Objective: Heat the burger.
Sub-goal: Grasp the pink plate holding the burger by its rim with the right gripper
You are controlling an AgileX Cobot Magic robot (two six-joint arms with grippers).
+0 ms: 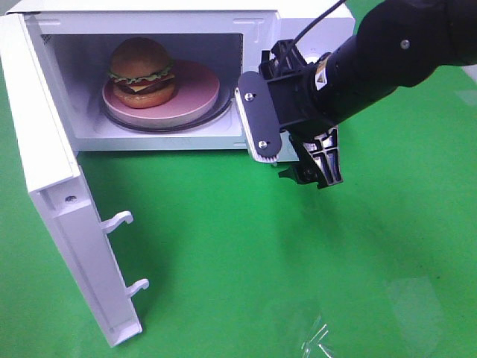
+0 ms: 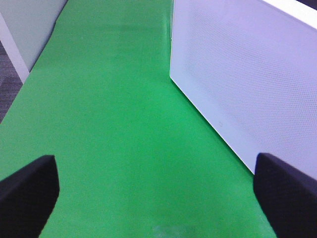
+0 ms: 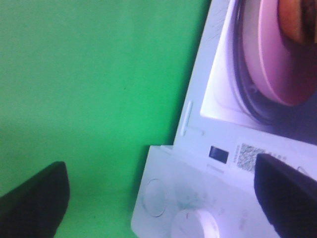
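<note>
The burger (image 1: 143,71), with a tan bun, lettuce edge and dark filling, sits on a pink plate (image 1: 197,93) inside the open white microwave (image 1: 160,140). My right gripper (image 1: 313,170) hangs just in front of the microwave's right side, outside the cavity. In the right wrist view this gripper (image 3: 158,203) is open with nothing between its fingers, and the plate (image 3: 277,64) and an edge of the burger (image 3: 297,20) show beyond it. My left gripper (image 2: 158,198) is open over bare green table, beside a white outer wall of the microwave (image 2: 247,84).
The microwave door (image 1: 67,224) is swung wide open toward the front left, its two latch hooks sticking out. The control panel with a round dial (image 3: 195,225) lies close under my right gripper. A crumpled clear film (image 1: 320,335) lies on the green table near the front edge.
</note>
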